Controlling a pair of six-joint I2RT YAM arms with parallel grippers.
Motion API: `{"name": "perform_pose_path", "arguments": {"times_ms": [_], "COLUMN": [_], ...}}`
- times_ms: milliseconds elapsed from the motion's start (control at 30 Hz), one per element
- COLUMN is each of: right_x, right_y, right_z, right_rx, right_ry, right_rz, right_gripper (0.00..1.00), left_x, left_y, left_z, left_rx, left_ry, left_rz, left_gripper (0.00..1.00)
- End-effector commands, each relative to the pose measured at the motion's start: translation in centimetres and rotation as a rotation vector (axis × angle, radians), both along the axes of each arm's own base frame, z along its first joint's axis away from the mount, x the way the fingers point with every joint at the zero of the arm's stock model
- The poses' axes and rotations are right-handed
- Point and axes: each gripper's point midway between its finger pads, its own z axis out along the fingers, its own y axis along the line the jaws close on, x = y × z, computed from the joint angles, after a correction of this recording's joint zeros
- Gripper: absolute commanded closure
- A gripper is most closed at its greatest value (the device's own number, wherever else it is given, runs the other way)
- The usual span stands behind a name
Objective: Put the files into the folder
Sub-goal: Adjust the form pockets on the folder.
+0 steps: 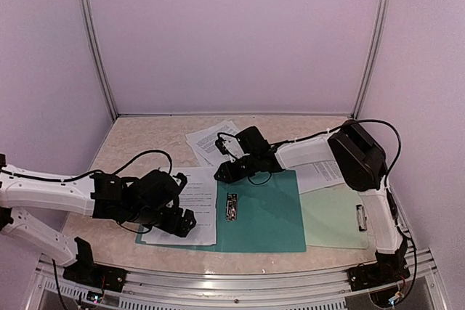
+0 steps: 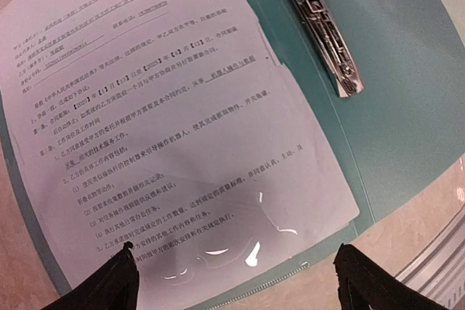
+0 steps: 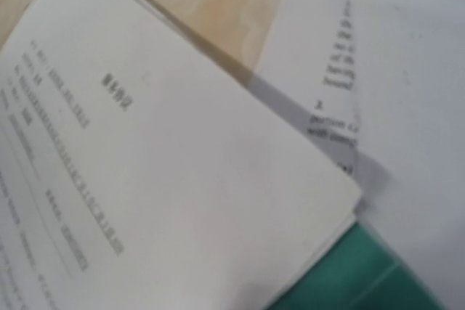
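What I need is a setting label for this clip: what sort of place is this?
Probably a robot test booth: plain walls and metal corner posts enclose the table, a left arm and right arm stand at an aluminium rail, with a folder and files laid out.

The folder (image 1: 272,212) was smooth teal card or plastic with a faint sheen. Its spring clip (image 2: 325,41) was bright, polished metal. The printed sheet (image 2: 145,128) was matt white paper, though a glossy clear film (image 2: 218,253) caught the light near its lower edge. The table (image 1: 138,143) looked like matt, marbled beige stone.
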Motion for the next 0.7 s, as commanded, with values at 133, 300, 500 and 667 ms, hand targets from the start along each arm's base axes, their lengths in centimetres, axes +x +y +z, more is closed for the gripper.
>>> {"name": "perform_pose_path", "arguments": {"times_ms": [133,300,500,667], "right_x": [-4.7,-8.8,-13.7,-16.5], "right_y": [-0.4,-0.2,-1.7,-2.4], "right_z": [4.4,6.6,4.9,3.5], "right_rx": [0.033,0.044,0.031,0.013], "right_ry": [0.032,0.027,0.14,0.207], "right_rz": [0.004,0.044,0.053,0.037], "right_gripper": [0.51,0.5,0.57,0.59], "left_x": [-4.8,-4.6,-5.3,-6.0], "left_y": [-2.5,-2.9,-3.8,-4.0], "left_z": [1.4,-0.5,-4.3,-5.8], "left_rx": [-0.014,0.044,0.15,0.242], "left_ry": [-0.053,-0.02,0.026,-0.022], "left_rz": [-0.335,-0.318,-0.339,-0.345], "left_gripper": [0.07,0.07,0.07,0.07]}}
